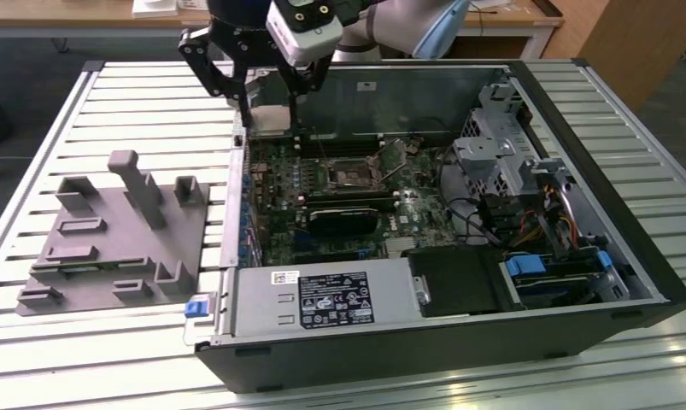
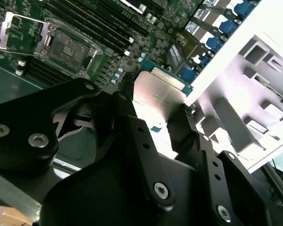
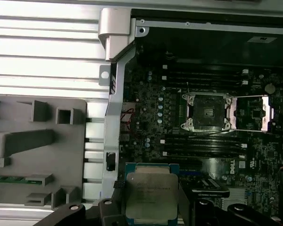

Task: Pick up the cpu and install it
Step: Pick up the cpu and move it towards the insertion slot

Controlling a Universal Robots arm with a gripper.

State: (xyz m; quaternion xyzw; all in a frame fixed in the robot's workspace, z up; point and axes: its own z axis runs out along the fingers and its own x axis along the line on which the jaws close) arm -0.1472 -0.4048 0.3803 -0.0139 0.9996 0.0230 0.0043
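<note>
Pincer [image 3: 151,190] clamped on cpu [image 3: 150,197] by two opp. edges, silvery lid up | cpu aloft just inside PC case [image 3: 114,108] wall, well apart from mobo socket [image 3: 207,112] | socket empty, load plate swung open | pickup done; install not yet done, chip not over socket

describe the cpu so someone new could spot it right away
Start at the open computer case on the slatted table; the gripper hangs over its far corner at the exterior view's left. The cpu is the flat square clamped between its fingers, its pale silvery top unlike the dark metal-framed socket on the board below.
</note>
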